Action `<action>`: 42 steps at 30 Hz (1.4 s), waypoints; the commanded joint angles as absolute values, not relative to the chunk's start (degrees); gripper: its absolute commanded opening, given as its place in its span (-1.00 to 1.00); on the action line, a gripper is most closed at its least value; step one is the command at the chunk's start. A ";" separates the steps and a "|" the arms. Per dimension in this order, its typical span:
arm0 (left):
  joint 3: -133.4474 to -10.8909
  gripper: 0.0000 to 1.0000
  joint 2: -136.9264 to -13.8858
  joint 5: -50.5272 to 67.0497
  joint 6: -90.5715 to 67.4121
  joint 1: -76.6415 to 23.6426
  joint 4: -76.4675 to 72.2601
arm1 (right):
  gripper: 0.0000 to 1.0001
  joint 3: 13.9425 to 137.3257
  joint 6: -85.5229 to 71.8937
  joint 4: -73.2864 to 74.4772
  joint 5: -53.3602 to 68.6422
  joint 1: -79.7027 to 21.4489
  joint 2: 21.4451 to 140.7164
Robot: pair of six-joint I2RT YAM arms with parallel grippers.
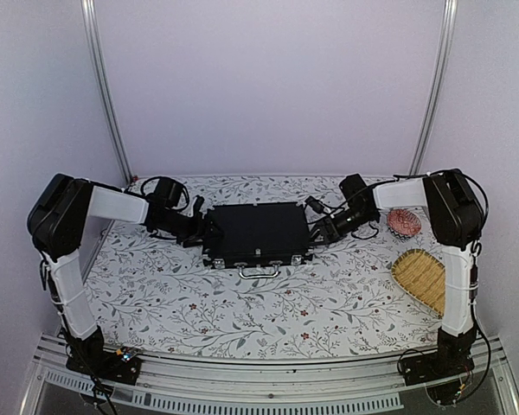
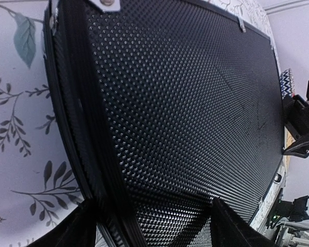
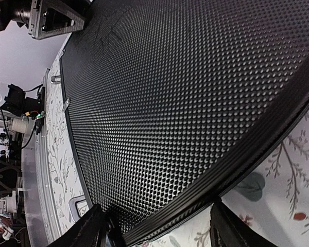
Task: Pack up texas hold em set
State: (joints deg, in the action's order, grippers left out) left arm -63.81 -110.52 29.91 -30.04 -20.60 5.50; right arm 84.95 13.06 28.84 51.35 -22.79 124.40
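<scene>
The black case point(image 1: 258, 229) lies shut and flat on the floral table, with its silver handle point(image 1: 259, 272) and latches facing the near edge. My left gripper point(image 1: 206, 232) is open at the case's left end. In the left wrist view point(image 2: 154, 231) its fingers straddle the dimpled lid point(image 2: 185, 103) and side edge. My right gripper point(image 1: 316, 232) is open at the case's right end. In the right wrist view point(image 3: 162, 229) its fingers straddle the lid's edge point(image 3: 185, 103). No chips, orange disc, dice or cards are in view.
A red patterned round dish point(image 1: 404, 222) sits right of the case, behind the right arm. A woven yellow basket point(image 1: 422, 277) lies at the right edge. White walls and metal rails enclose the back and sides of the table point(image 1: 242, 311).
</scene>
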 commanded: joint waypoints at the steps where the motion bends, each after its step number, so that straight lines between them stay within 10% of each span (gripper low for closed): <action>1: -67.51 0.46 -114.02 34.31 -28.74 -28.25 2.01 | 0.38 79.59 14.33 30.30 55.01 -24.13 119.28; 24: -69.01 0.50 -98.58 10.67 -22.72 -29.65 14.49 | 0.39 75.14 16.07 29.08 34.92 -21.76 104.93; 28: -70.52 0.33 -99.54 15.40 -21.15 -32.43 11.25 | 0.13 72.91 19.06 27.35 34.16 -26.24 102.48; 36: -76.22 -1.00 -108.67 21.22 -22.02 -35.42 13.00 | -0.55 72.00 22.75 28.38 32.28 -31.52 103.48; 42: -77.10 -1.00 -111.85 21.20 -22.82 -36.39 15.29 | -0.85 71.48 24.65 29.00 31.13 -33.44 104.94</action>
